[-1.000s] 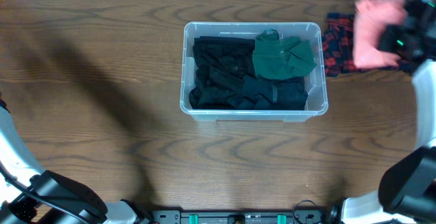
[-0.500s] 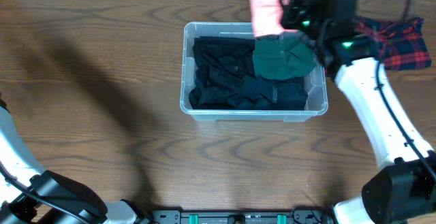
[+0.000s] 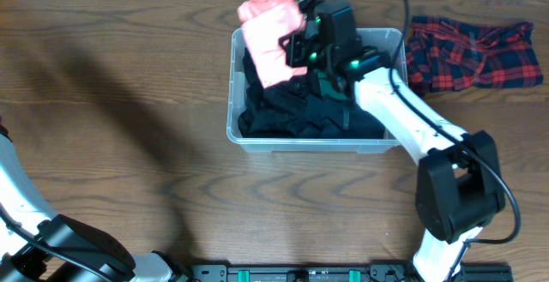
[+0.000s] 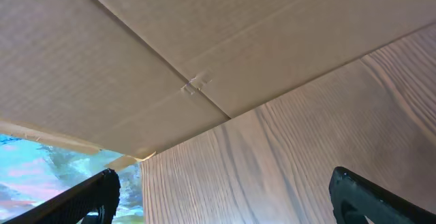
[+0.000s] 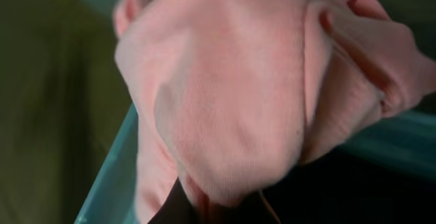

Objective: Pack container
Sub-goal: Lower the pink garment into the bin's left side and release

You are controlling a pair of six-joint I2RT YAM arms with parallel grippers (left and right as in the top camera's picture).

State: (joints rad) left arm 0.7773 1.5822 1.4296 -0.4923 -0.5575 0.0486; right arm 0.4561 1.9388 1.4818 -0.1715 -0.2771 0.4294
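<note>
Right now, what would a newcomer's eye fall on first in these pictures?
The bright pink garment stands out first, pinched in the right hand over the back-left corner of the container. That clear tub sits mid-table, already piled with dark clothes. A red plaid cloth lies on the wooden table just to the tub's right.

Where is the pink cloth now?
Overhead view: the pink cloth hangs from the right end effector over the container's far-left corner, above the black clothes.
</note>
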